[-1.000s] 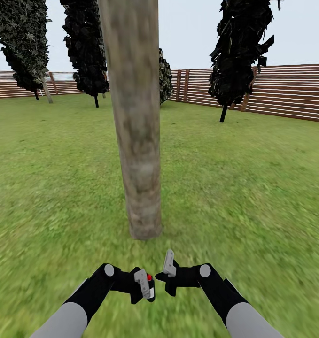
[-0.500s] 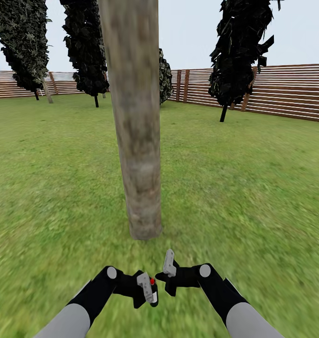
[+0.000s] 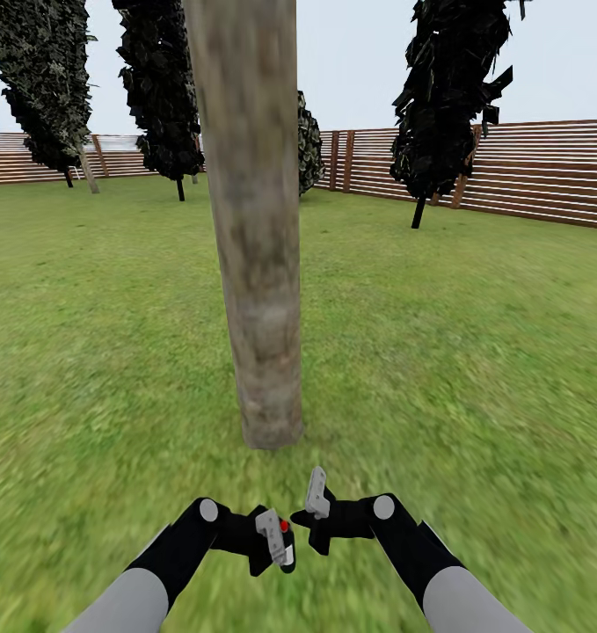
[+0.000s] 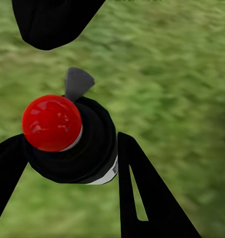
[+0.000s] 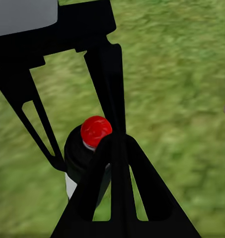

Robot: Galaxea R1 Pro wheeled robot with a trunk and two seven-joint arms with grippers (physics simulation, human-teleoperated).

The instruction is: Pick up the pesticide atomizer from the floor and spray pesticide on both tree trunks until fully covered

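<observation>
The left claw (image 3: pixel 276 538) pinches the atomizer (image 4: pixel 72 139) low at frame centre, and should tilt its nozzle up at the trunk (image 3: pixel 256 264), sweeping base upward.

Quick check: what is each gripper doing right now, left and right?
Left gripper: shut on the pesticide atomizer, fingers on both sides of its black body.
Right gripper: holding nothing; whether it is open or shut cannot be told.

You have no readable text, label, brand, number or sign in any view. White band on atomizer (image 4: pixel 72 144) carries no legible print; fence (image 3: pixel 527 171) at 2 o'clock unmarked.
</observation>
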